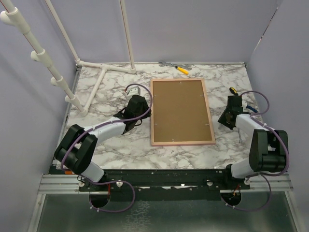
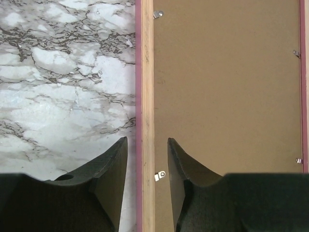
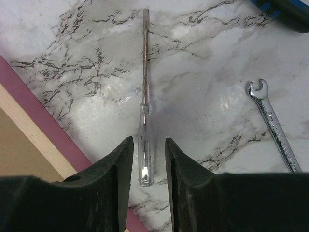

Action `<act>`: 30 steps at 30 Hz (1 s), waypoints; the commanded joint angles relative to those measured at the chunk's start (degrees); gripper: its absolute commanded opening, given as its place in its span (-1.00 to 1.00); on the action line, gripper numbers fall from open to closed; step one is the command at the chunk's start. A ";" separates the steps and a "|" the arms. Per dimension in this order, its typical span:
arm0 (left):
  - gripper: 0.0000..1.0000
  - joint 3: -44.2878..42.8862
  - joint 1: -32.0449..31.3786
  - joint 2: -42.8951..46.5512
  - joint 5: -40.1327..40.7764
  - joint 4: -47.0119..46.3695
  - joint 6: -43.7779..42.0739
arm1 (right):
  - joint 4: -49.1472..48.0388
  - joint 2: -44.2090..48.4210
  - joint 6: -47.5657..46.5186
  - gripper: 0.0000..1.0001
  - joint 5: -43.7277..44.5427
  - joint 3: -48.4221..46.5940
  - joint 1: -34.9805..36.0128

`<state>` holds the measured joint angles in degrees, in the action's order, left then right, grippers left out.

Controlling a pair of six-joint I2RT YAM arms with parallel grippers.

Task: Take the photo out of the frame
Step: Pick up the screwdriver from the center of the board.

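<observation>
The frame (image 1: pixel 182 111) lies face down in the middle of the table, brown fibreboard back up, with a thin pink border. The photo is hidden under the back. My left gripper (image 1: pixel 139 108) is open and hovers at the frame's left side. In the left wrist view its jaws (image 2: pixel 147 147) straddle the frame's left rail (image 2: pixel 147 72), with a small metal retaining clip (image 2: pixel 161 176) between them. My right gripper (image 1: pixel 230 116) is open, right of the frame. Its jaws (image 3: pixel 147 145) stand either side of a clear-handled screwdriver (image 3: pixel 145 145) lying on the table, with a gap on each side.
A silver wrench (image 3: pixel 273 128) lies right of the clear screwdriver. A yellow-handled tool and a wrench (image 1: pixel 176 67) lie at the back edge. Another screwdriver (image 1: pixel 233 90) lies near the right gripper. White pipe framing (image 1: pixel 96 82) occupies the back left. Part of the frame's right rail shows beside the right jaws.
</observation>
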<state>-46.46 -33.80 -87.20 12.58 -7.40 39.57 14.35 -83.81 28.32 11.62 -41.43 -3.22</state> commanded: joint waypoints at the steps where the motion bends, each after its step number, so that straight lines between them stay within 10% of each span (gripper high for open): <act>1: -0.22 1.58 0.25 2.05 1.13 -0.54 -0.64 | 3.15 -1.59 0.14 -0.28 1.86 -2.48 -0.38; 18: -0.23 7.70 0.23 8.26 1.32 -2.02 -4.68 | 3.48 7.10 -1.26 -0.85 -4.49 -2.41 -0.36; 30: -0.19 11.16 0.23 10.97 -22.63 -16.89 -0.23 | -14.87 23.36 -1.79 -0.89 -57.17 8.62 0.02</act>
<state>-35.59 -33.80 -76.99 2.17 -16.16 36.99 11.75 -62.98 24.49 -19.35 -38.11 -3.40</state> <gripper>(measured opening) 0.398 0.138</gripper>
